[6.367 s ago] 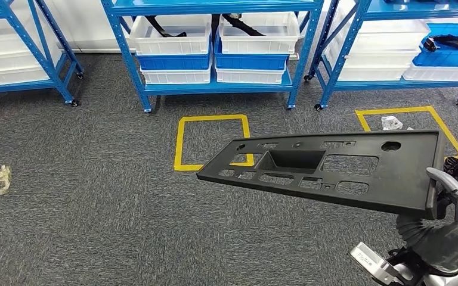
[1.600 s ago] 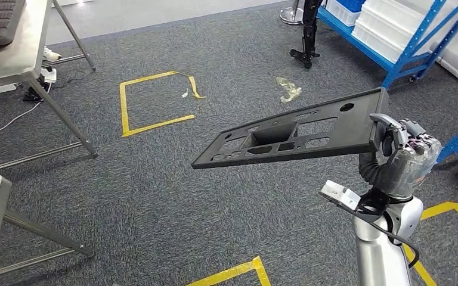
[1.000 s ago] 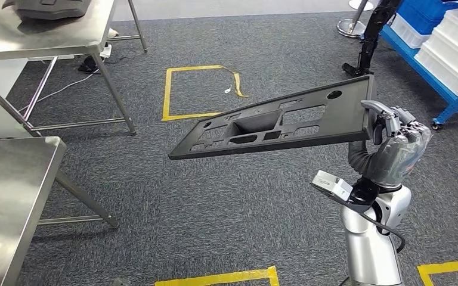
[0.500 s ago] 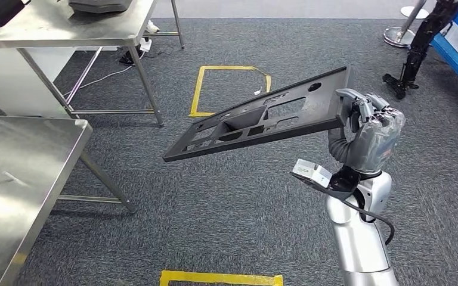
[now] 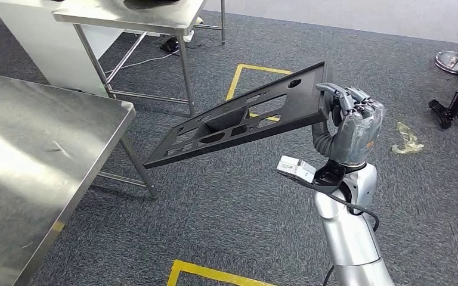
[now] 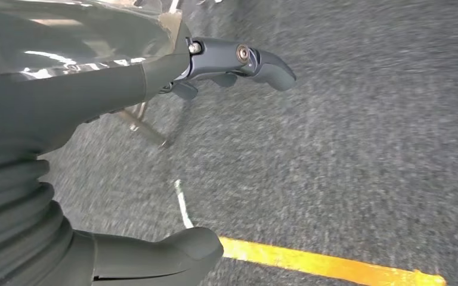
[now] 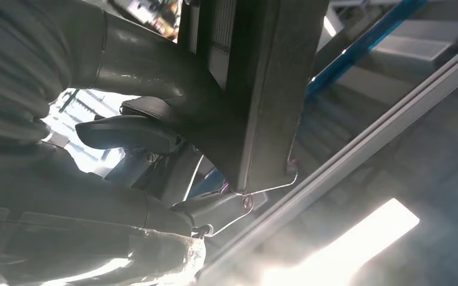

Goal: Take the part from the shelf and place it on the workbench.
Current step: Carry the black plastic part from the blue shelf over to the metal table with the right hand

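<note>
The right arm rises from about 5 o'clock in the head view, its silver forearm nearly upright and the wrist bent toward 11 o'clock. The right robot hand [image 5: 350,128] has its fingers curled over the end of the black part [image 5: 238,116], gripping it. The left robot hand [image 6: 95,149] holds nothing, thumb and fingers apart above the carpet.

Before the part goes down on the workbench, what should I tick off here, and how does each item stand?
1. Grip: right hand grips the black part by one end: ok.
2. Part level: it slopes down toward its free end: not ok.
3. Part over the workbench: free end is short of the steel top: not ok.
4. Landing area: the near steel top is bare: ok.
5. Left hand free: fingers apart over the carpet, holding nothing: ok.
6. Grip firmness: cannot tell.
</note>
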### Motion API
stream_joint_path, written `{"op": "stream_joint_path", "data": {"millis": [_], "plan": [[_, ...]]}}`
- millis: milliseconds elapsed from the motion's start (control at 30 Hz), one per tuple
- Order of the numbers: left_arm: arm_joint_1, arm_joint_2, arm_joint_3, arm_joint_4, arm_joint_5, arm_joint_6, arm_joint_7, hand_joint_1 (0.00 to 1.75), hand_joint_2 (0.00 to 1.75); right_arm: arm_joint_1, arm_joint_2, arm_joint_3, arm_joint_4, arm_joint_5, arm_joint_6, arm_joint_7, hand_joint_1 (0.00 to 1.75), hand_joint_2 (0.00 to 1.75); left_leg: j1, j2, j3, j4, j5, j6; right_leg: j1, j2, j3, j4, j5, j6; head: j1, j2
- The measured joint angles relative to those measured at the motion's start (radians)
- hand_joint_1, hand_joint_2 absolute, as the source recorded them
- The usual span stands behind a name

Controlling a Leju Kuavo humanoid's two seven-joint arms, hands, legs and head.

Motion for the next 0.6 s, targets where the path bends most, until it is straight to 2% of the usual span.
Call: {"op": "stream_joint_path", "data": {"millis": [33, 67, 133, 167, 200, 233, 267, 300, 333, 367, 400, 433, 467, 500, 533, 567, 600], "plan": [[0.001, -0.001, 0.0, 0.0, 0.0, 0.0, 0.0, 0.0, 1.75, 0.0, 0.0, 0.001, 0.002, 0.002, 0.0, 0.003, 1.75, 1.75, 0.001, -0.015, 0.0, 0.001, 0.0, -0.001, -0.003, 0.001, -0.004, 0.001, 0.008, 0.008, 0.0, 0.0], [0.001, -0.002, 0.0, 0.0, 0.0, 0.0, 0.0, 0.0, 1.75, -0.001, 0.0, 0.003, 0.004, 0.006, 0.0, 0.008, 1.75, 1.75, 0.003, -0.03, 0.001, 0.002, 0.0, -0.002, -0.006, 0.004, 0.013, -0.043, 0.033, 0.02, 0.0, 0.0], [0.001, -0.002, 0.0, 0.0, 0.0, 0.0, 0.002, 0.0, 1.75, -0.003, -0.001, 0.008, 0.005, 0.014, 0.0, 0.019, 1.75, 1.75, 0.007, -0.058, -0.001, 0.008, -0.002, -0.011, -0.016, 0.032, 0.077, -0.188, 0.094, 0.04, 0.0, 0.0], [0.001, -0.003, 0.0, 0.0, 0.001, -0.002, 0.003, 0.0, 1.75, -0.005, -0.002, 0.011, 0.006, 0.018, 0.0, 0.024, 1.75, 1.75, 0.007, -0.071, -0.004, 0.011, -0.002, -0.018, -0.019, 0.046, 0.103, -0.243, 0.114, 0.042, 0.0, 0.0], [0.002, -0.003, 0.0, 0.0, 0.003, -0.006, 0.004, 0.0, 1.75, -0.006, -0.002, 0.015, 0.007, 0.02, 0.0, 0.03, 1.75, 1.75, 0.007, -0.08, -0.008, 0.012, -0.001, -0.025, -0.019, 0.055, 0.116, -0.271, 0.124, 0.038, 0.0, 0.0], [0.003, -0.004, 0.0, 0.0, 0.005, -0.014, 0.006, 0.0, 1.75, -0.007, -0.003, 0.02, 0.008, 0.021, 0.0, 0.035, 1.75, 1.75, 0.007, -0.089, -0.013, 0.012, 0.001, -0.033, -0.016, 0.055, 0.118, -0.276, 0.124, 0.031, 0.0, 0.0], [0.005, -0.004, 0.0, 0.0, 0.008, -0.024, 0.009, 0.0, 1.75, -0.01, -0.003, 0.026, 0.01, 0.021, 0.0, 0.04, 1.75, 1.75, 0.009, -0.096, -0.017, 0.01, 0.003, -0.039, -0.015, 0.045, 0.119, -0.277, 0.127, 0.022, -0.001, 0.0], [0.008, -0.004, 0.0, 0.0, 0.009, -0.036, 0.014, 0.0, 1.75, -0.014, -0.004, 0.032, 0.011, 0.02, 0.0, 0.045, 1.75, 1.75, 0.009, -0.092, -0.019, 0.01, 0.003, -0.043, -0.016, 0.036, 0.12, -0.277, 0.129, 0.015, -0.001, 0.0], [0.011, -0.004, 0.0, 0.001, 0.011, -0.047, 0.019, 0.0, 1.75, -0.02, -0.004, 0.039, 0.013, 0.019, 0.0, 0.049, 1.75, 1.75, 0.008, -0.071, -0.024, 0.02, -0.003, -0.047, -0.017, 0.027, 0.121, -0.279, 0.131, 0.007, -0.002, 0.0], [0.013, -0.004, 0.0, 0.001, 0.012, -0.057, 0.024, 0.0, 1.75, -0.026, -0.005, 0.046, 0.015, 0.018, 0.0, 0.052, 1.75, 1.75, 0.007, -0.04, -0.037, 0.046, -0.019, -0.05, -0.019, 0.017, 0.123, -0.281, 0.132, -0.002, -0.004, 0.0], [0.013, -0.004, 0.0, 0.001, 0.014, -0.067, 0.028, 0.0, 1.75, -0.031, -0.006, 0.052, 0.018, 0.018, 0.0, 0.055, 1.75, 1.75, 0.006, -0.005, -0.059, 0.093, -0.045, -0.052, -0.017, 0.006, 0.124, -0.282, 0.131, -0.009, -0.006, 0.0], [0.013, -0.005, 0.0, 0.001, 0.016, -0.076, 0.031, 0.0, 1.75, -0.035, -0.007, 0.057, 0.022, 0.017, 0.0, 0.058, 1.75, 1.75, 0.006, 0.021, -0.091, 0.158, -0.076, -0.054, -0.014, -0.006, 0.125, -0.282, 0.129, -0.016, -0.008, 0.0], [0.014, -0.006, 0.0, 0.001, 0.019, -0.086, 0.034, 0.0, 1.75, -0.039, -0.008, 0.063, 0.026, 0.016, 0.0, 0.062, 1.75, 1.75, 0.008, 0.032, -0.126, 0.224, -0.103, -0.055, -0.01, -0.019, 0.125, -0.282, 0.128, -0.019, -0.008, 0.0], [0.015, -0.006, 0.0, 0.001, 0.021, -0.094, 0.037, 0.0, 1.75, -0.043, -0.009, 0.068, 0.032, 0.016, 0.0, 0.066, 1.75, 1.75, 0.009, 0.036, -0.151, 0.273, -0.118, -0.055, -0.007, -0.033, 0.125, -0.282, 0.127, -0.021, -0.008, 0.0], [0.017, -0.007, 0.0, 0.001, 0.023, -0.101, 0.039, 0.0, 1.75, -0.048, -0.009, 0.074, 0.039, 0.016, 0.0, 0.071, 1.75, 1.75, 0.009, 0.038, -0.16, 0.287, -0.114, -0.055, -0.005, -0.047, 0.126, -0.282, 0.126, -0.022, -0.008, 0.0], [0.019, -0.007, 0.001, 0.001, 0.025, -0.106, 0.041, 0.0, 1.75, -0.055, -0.01, 0.081, 0.045, 0.016, 0.0, 0.075, 1.75, 1.75, 0.009, 0.042, -0.147, 0.261, -0.094, -0.054, -0.004, -0.059, 0.126, -0.282, 0.125, -0.023, -0.008, 0.0], [0.02, -0.006, 0.001, 0.001, 0.027, -0.109, 0.042, 0.0, 1.75, -0.063, -0.01, 0.086, 0.052, 0.016, 0.0, 0.079, 1.75, 1.75, 0.008, 0.054, -0.114, 0.2, -0.063, -0.052, -0.003, -0.07, 0.128, -0.282, 0.124, -0.023, -0.008, 0.0]]}}
